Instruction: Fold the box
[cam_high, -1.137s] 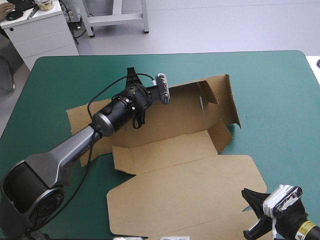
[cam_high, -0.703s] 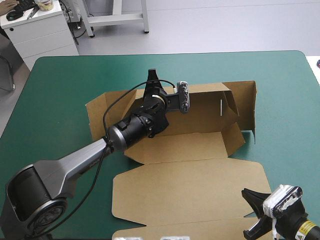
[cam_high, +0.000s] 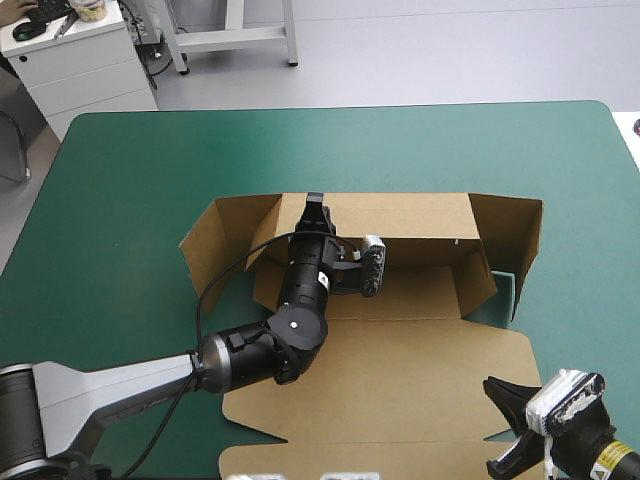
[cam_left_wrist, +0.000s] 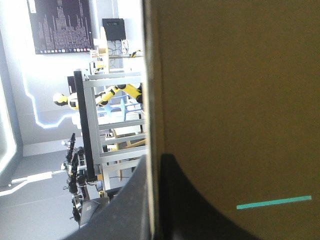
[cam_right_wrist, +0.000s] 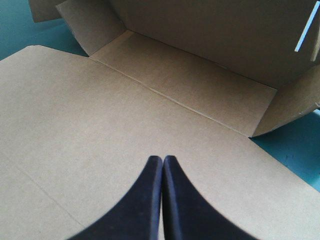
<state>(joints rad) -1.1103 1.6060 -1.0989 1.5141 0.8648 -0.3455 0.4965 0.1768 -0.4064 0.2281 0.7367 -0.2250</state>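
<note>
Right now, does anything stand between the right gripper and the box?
Nothing visible does. The right gripper, shut, points over the flat lid of the box, with only bare brown board ahead of it.

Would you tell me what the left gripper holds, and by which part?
The left gripper holds the box by the top edge of its raised back wall.

The box (cam_high: 420, 295) has turned square and slid to the right. Its far wall (cam_high: 400, 215) now stands upright instead of slanting. The left gripper (cam_high: 316, 208), pinching that wall's top edge, now reaches in from the near side, over the lid (cam_high: 420, 375).
</note>
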